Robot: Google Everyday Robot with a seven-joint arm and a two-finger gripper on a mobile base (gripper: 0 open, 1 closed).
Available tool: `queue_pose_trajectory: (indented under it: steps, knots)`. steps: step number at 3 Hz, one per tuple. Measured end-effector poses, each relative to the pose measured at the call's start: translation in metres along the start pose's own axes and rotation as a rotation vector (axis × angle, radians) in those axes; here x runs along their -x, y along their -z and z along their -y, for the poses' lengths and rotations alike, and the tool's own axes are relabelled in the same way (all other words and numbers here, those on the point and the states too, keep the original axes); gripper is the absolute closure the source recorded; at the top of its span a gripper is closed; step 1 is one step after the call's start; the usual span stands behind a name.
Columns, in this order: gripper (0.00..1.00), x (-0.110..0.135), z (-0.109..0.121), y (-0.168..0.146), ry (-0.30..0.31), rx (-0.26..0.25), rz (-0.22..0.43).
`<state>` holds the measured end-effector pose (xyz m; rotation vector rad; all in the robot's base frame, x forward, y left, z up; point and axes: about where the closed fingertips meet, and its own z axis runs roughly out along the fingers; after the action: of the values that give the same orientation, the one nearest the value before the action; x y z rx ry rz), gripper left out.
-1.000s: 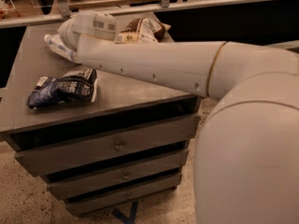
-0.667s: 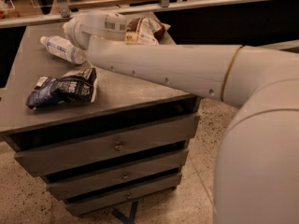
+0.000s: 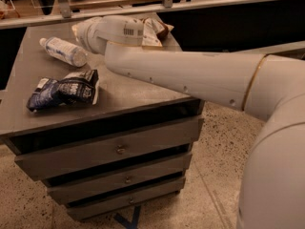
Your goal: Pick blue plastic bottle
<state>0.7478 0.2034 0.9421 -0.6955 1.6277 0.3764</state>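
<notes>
Back left of worktop (image 3: 128, 93): blue plastic bottle (image 3: 63, 50) lying on its side, cap leftward.
Gripper (image 3: 85, 32): at our arm's tip, just beside the bottle's base; open or closed, we cannot tell.

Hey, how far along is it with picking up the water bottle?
Reaching is still under way: the arm stretches over the cabinet and the gripper sits close beside the bottle, at its bottom end. Lining up for the grasp is in hand. Gripping and lifting are left: the bottle lies on its side on the cabinet top, not raised.
</notes>
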Motion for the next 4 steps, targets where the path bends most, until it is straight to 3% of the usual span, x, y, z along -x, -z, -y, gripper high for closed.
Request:
queue_pose_trajectory:
  steps: [1, 2, 3, 4]
  knots:
    - [0.35, -0.008, 0.002, 0.002, -0.029, 0.014, -0.006]
    - [0.12, -0.021, -0.010, 0.002, -0.053, 0.059, -0.033]
    - [0.00, -0.039, -0.020, 0.001, -0.098, 0.094, -0.073]
    - [0.00, -0.056, -0.034, -0.002, -0.128, 0.126, -0.106]
